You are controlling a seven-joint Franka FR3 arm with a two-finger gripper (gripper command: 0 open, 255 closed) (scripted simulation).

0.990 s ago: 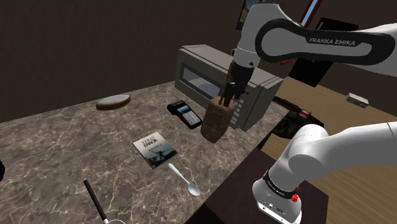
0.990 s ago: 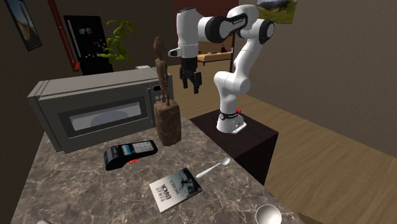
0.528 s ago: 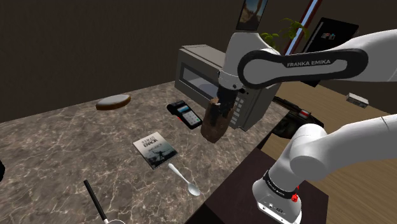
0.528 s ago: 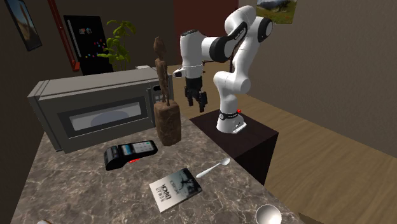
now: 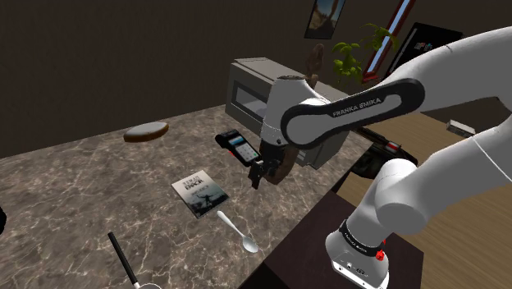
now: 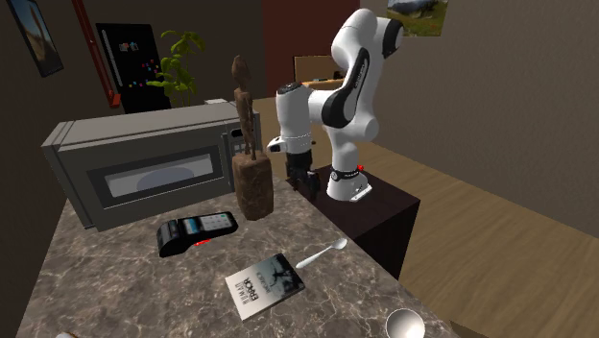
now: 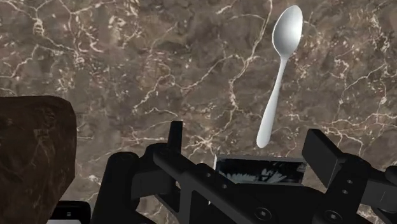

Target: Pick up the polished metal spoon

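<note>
Beyond the parted, empty fingers (image 7: 323, 151), spoon (image 7: 280, 76) on counter (image 7: 159, 63), book (image 7: 254, 170) half hidden behind them

arm (image 5: 354, 113): bent low | gripper (image 5: 261, 172): pointing down, jaws apart, empty

end effector (image 7: 247, 136) hides most of the book (image 7: 257, 170).
</note>
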